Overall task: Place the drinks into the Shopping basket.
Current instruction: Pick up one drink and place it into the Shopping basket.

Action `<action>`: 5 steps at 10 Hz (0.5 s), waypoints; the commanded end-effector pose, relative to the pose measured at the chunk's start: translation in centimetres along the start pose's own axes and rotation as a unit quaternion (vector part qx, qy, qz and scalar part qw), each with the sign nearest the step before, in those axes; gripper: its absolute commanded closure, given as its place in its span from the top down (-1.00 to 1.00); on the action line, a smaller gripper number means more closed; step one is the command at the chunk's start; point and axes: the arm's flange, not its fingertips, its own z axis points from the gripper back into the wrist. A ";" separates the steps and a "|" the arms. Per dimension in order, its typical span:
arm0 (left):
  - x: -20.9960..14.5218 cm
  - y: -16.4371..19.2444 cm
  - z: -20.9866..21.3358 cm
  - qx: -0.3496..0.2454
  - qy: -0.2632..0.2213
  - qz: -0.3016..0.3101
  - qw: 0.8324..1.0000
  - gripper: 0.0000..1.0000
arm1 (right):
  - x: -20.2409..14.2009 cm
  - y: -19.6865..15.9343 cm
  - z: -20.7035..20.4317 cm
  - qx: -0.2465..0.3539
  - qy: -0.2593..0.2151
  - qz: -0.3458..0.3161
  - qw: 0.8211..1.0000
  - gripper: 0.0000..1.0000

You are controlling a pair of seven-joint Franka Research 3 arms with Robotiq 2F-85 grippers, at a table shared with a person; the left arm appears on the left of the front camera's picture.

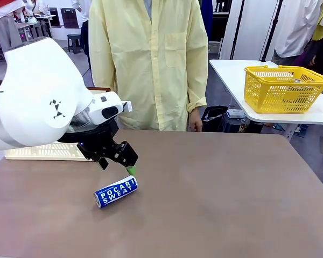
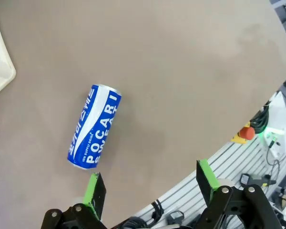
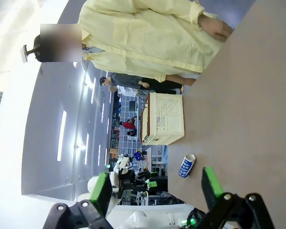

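The can (image 1: pixel 116 191) lies on its side on the worktop (image 1: pixel 220 199), just below the left claw (image 1: pixel 117 165), whose jaws stand wide and empty. In the left wrist view the can is off-centre, close to the left finger (image 2: pixel 94 191) rather than in the gap. Its long axis runs roughly crosswise to the line on which the jaws close, so I judge a sideways shift matters more than a roll. The right claw (image 3: pixel 156 177), also wide and empty, is well away from the can. The basket (image 1: pixel 43 151) sits behind the left arm.
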 end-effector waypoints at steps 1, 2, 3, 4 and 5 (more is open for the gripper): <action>1.6 0.6 0.0 0.003 -0.075 -0.079 0.994 1.00 | 0.1 0.5 0.1 0.006 -0.001 -0.010 1.000 1.00; 2.8 1.5 0.2 -0.003 -0.104 -0.154 0.983 1.00 | 0.1 0.5 0.1 0.006 -0.001 -0.010 1.000 1.00; 3.3 2.4 0.1 -0.009 -0.086 -0.254 0.963 1.00 | 0.1 0.5 0.1 0.006 -0.001 -0.010 1.000 1.00; 3.3 3.4 -0.4 -0.011 -0.041 -0.359 0.932 1.00 | 0.1 0.5 0.1 0.006 -0.001 -0.010 1.000 1.00; 2.8 4.0 -1.0 -0.003 0.040 -0.375 0.926 1.00 | 0.1 0.5 0.1 0.006 -0.001 -0.010 1.000 1.00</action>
